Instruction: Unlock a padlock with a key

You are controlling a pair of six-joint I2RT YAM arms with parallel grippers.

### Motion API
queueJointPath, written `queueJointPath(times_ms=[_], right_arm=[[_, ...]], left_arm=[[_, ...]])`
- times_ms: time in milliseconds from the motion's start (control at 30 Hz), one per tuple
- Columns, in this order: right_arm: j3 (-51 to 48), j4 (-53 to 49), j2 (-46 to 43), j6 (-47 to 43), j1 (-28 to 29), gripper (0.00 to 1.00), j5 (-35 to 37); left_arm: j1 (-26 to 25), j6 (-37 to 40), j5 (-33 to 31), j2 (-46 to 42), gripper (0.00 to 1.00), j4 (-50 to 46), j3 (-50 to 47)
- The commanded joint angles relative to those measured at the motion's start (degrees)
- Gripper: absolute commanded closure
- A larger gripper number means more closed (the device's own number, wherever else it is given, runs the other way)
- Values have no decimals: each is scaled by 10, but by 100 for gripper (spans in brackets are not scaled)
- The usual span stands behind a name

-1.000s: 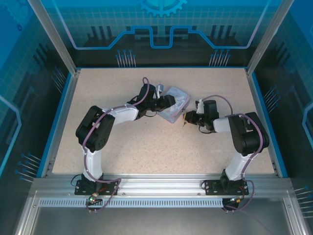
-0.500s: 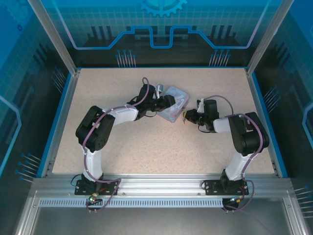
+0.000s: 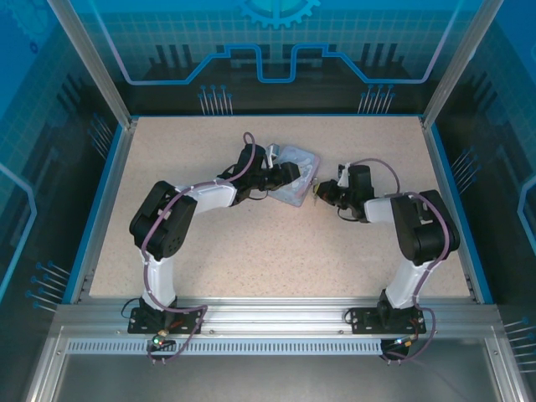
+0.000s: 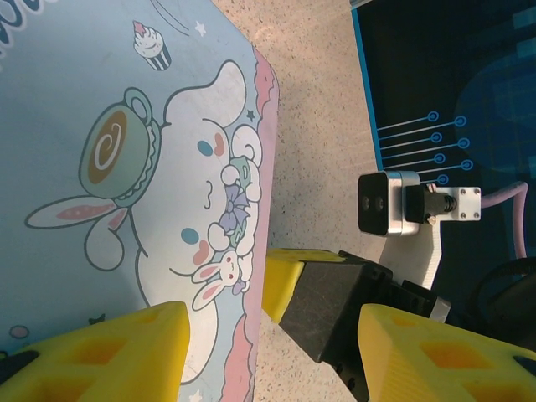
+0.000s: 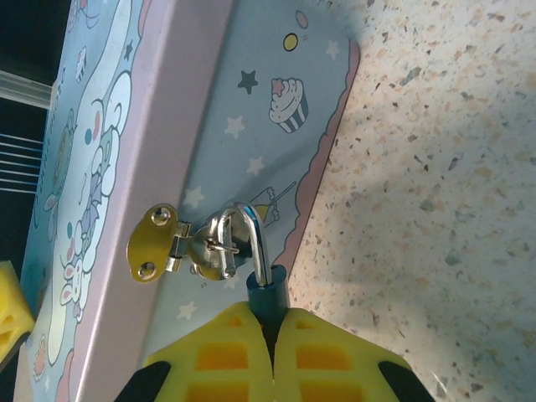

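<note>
Padlock (image 5: 266,300) pinched in closed right gripper (image 5: 270,335) — shackle (image 5: 249,228) ahead of jaws, through hasp (image 5: 155,244) on tin (image 4: 126,167). Left gripper (image 4: 268,356) spread wide astride tin corner. Unhooking step, seemingly — next: open padlock off hasp.

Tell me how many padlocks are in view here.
1. The padlock hangs from the hasp on the tin, its body clamped by the right tool. The tin could hide others.

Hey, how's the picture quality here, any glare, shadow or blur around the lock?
Right wrist view: bright glare on the padlock shackle, soft shadow on the table beside the tin, right gripper fingers slightly soft. Left wrist view: tin print sharp, left gripper fingers blurred up close. Top view: even light, padlock too small to judge.
</note>
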Motion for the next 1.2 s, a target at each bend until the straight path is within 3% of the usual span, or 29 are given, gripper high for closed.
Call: queueJointPath(times_ms=[0,333,933,1167], right_arm=[[31,10,17,16,-1,100,53],[37,-23,28,-16,25,100,124],[42,46,21,32,-1,100,132],[23,-103,-91,-26,-7,100,122]], left_arm=[[10,1,-20,16,43,-88,-27],[8,2,-21,22,43,-95,-22],[8,3,-25,17,42,-97,-30],[31,13,-32,-8,41,-107,-47]])
